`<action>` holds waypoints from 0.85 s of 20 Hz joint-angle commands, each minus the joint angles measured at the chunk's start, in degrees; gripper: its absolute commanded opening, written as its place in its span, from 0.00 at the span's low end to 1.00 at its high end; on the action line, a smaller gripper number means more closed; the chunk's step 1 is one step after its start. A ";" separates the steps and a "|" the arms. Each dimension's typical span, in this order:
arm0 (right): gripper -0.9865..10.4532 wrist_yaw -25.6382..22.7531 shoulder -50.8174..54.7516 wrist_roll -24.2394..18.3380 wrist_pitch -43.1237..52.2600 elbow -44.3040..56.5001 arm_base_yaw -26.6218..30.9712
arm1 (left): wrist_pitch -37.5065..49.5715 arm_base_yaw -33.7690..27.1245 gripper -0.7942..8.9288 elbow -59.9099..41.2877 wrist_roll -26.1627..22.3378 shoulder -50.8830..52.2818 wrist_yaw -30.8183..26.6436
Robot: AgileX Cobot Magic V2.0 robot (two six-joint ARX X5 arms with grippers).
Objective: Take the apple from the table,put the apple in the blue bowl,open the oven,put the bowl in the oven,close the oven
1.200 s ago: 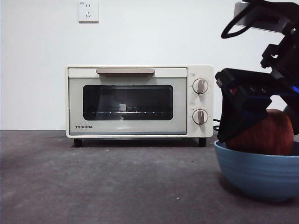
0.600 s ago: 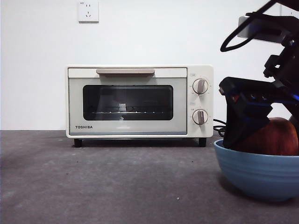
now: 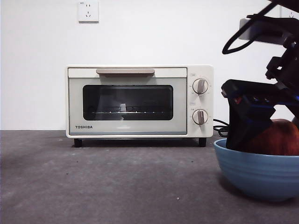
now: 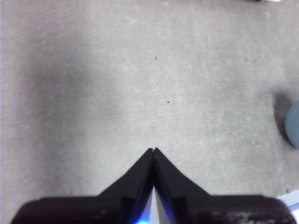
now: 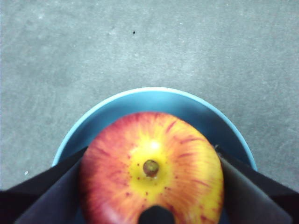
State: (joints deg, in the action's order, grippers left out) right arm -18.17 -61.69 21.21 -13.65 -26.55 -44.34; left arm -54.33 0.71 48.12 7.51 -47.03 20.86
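- Up close at the front right of the table (image 3: 93,186), the blue bowl (image 3: 259,175) sits w/ its base on the dark grey surface, partly cut off by the pic's right edge.
- Right gripper (image 5: 150,161) is down over that bowl, jaws clamped on either side of the apple (image 5: 152,170). They're pressed against its flanks, so it's gripping the apple, not let go.
- Apple is inside the bowl's rim, stem end facing the wrist cam, yellow patch around the stem, red streaks further out. Can't tell if it's touching the bowl's bottom or hanging just above it.
- From the front view the apple (image 3: 280,137) pokes up above the rim, w/ the black gripper body covering its left side and a looped cable above.
- Left gripper (image 4: 153,150) hovers over bare table, well apart from everything, jaws closed tip to tip w/ nothing between them. A sliver of the bowl (image 4: 293,123) shows at the edge of that wrist view.
- Further back, the oven (image 3: 140,100) stands on its feet near the wall, door closed, beige bar handle (image 3: 125,72) across the top of the door, two knobs (image 3: 200,101) stacked on its right side. Rack visible thru the dark glass.
- Black cord (image 3: 219,128) trails out beside the oven's right side, behind the bowl.
- Farthest back, a white wall socket (image 3: 88,11) up on the wall above the oven.
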 commanded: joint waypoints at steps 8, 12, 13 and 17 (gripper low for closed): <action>0.66 -1.73 0.24 -0.70 -0.50 -2.56 -0.33 | 0.96 0.15 0.08 0.20 -0.42 -0.90 0.59; 0.66 -1.84 2.80 -5.05 -8.63 -13.22 -0.35 | 3.76 1.77 0.08 0.20 0.11 -2.49 5.64; 0.65 -2.58 3.69 -6.03 -12.17 -16.61 -0.33 | 4.83 2.80 0.08 0.20 0.55 -3.54 7.21; 0.32 -5.90 8.35 -7.93 -25.66 -27.47 -0.33 | 11.67 9.79 0.08 0.20 3.15 -10.34 8.63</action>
State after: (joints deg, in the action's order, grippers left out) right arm -23.84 -53.30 14.24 -39.09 -54.11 -44.56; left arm -43.20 10.04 48.12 9.72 -57.14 29.15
